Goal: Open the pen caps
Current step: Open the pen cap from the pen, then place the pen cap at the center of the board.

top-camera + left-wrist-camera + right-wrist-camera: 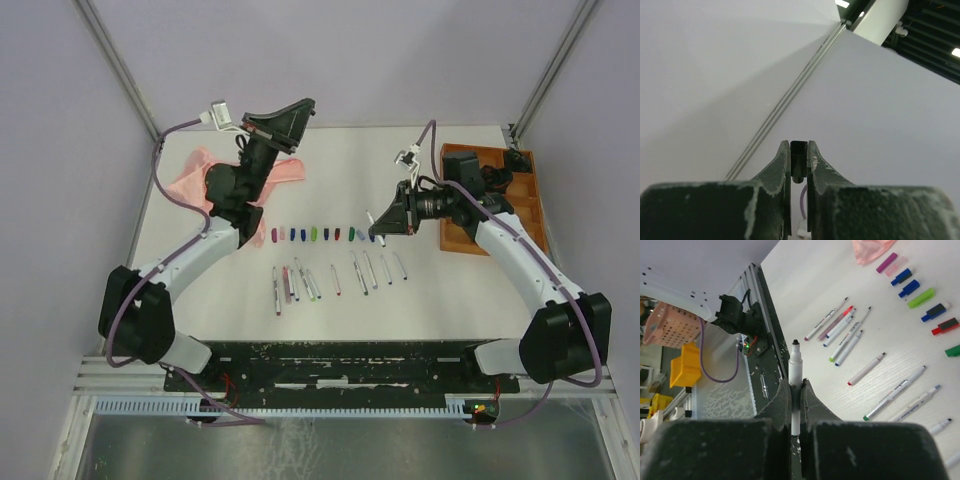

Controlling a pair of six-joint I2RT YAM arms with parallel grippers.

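Top external, near to far. A loose rank of pens lies flat on the table ahead of the arm bases. Their long axes run roughly near-to-far and, in the right wrist view, their tips are bare. Just beyond is a row of pen caps, purple, blue, green, red and black, strung left to right and lying apart from the pens.

The right claw is held well up, just past the right end of the cap row. Its fingers are pinched onto a held pen, a white barrel standing lengthwise between them with its dark nib uncapped and clear of the fingertips.

The left claw is lifted high at the far middle and aimed at the back wall, away from the table. Its fingers are nearly together on a stubby black cap.

Judgement: this pen and cap look already parted, so each half now needs setting down. The pen rank lies just nearward of the right claw. The cap row lies below the left claw, toward the near side, so that arm has the longer way down.

Far left, a pink cloth lies partly under the left arm.

Containers: a wooden tray sits at the far right and holds dark items I cannot tell apart. Off the table, a pink basket and a yellow bin show no contents from here.
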